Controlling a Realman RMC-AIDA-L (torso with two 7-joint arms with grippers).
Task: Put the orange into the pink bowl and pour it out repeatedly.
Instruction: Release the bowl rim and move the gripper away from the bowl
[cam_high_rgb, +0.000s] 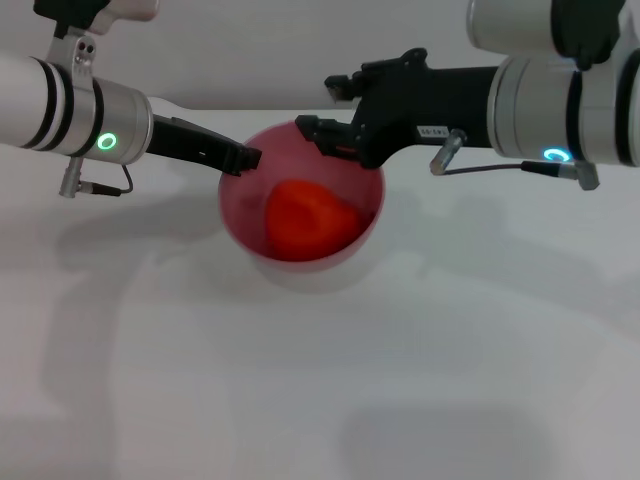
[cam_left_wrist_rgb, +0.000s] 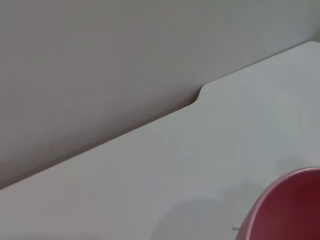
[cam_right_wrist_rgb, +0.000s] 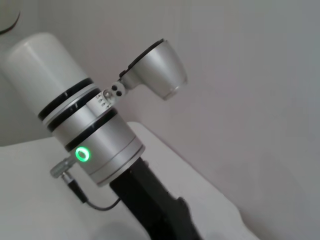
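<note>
head view: orange (cam_high_rgb: 305, 220) inside pink bowl (cam_high_rgb: 240, 225)

I see part of a pink bowl and a plain white counter (cam_high_rgb: 320, 380) spread across my view, with a pale wall (cam_high_rgb: 260, 50) behind it. Its far edge has a small rounded step (cam_left_wrist_rgb: 200, 94).

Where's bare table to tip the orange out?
The table in front of the bowl is bare, as are the stretches under each arm. It is crowded at the bowl's far rim: left hand and right hand meet there, orange inside.
</note>
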